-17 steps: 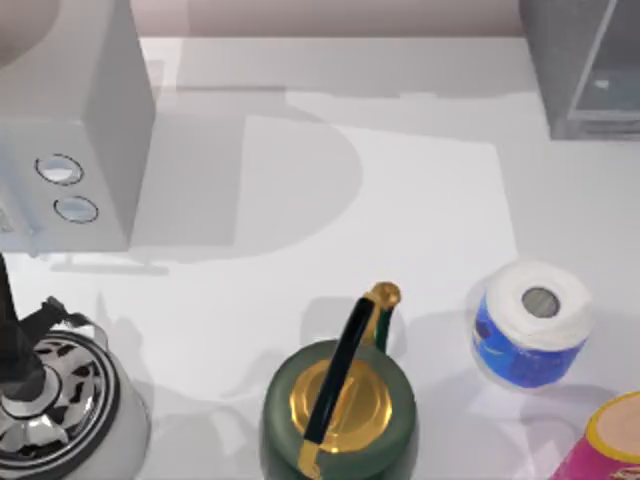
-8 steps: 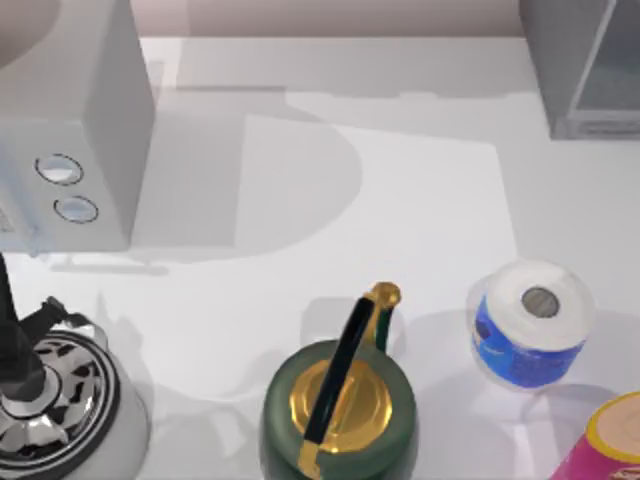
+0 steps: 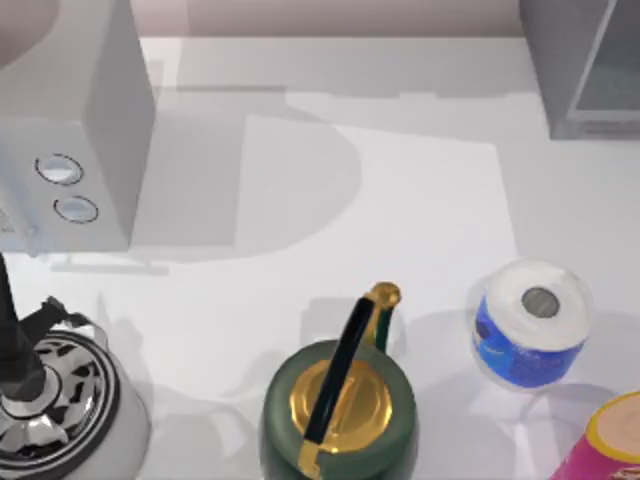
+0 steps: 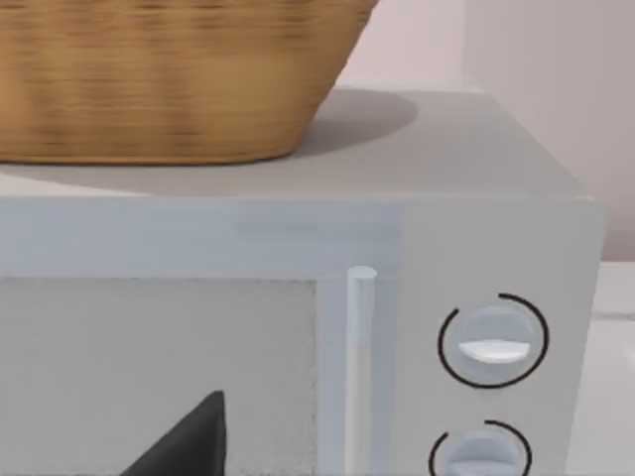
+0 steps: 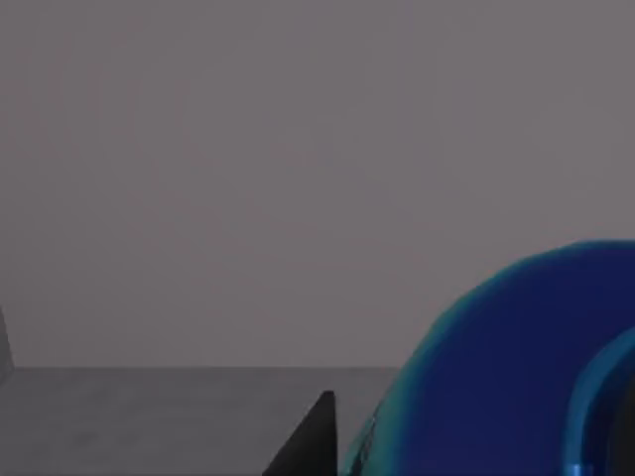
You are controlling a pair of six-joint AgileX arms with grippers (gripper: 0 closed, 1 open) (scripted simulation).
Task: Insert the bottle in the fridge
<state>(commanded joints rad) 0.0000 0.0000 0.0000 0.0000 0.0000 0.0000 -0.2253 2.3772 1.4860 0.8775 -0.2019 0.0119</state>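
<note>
The fridge [image 3: 565,70] is the mid-grey cabinet at the table's far right corner, its glassy front panel [image 3: 612,60] facing the near side. In the right wrist view the bottle [image 5: 496,367] shows as a blue-teal rounded shape very close to the camera. My right gripper [image 5: 437,466] is shut on it, with one dark fingertip [image 5: 310,444] just beside it. Behind the bottle are a flat grey wall and a grey floor. A dark part of my left gripper [image 4: 189,444] hangs in front of the microwave door.
A light grey microwave [image 3: 70,150] with two dials stands far left, a wicker basket [image 4: 169,79] on top. Along the near edge sit a chrome pot [image 3: 55,400], a green kettle [image 3: 340,405], a blue-labelled white roll [image 3: 532,325] and a pink cylinder [image 3: 605,445].
A pale cyan glint seen behind the fridge's glassy panel a second ago is gone. Everything else on the table is unmoved.
</note>
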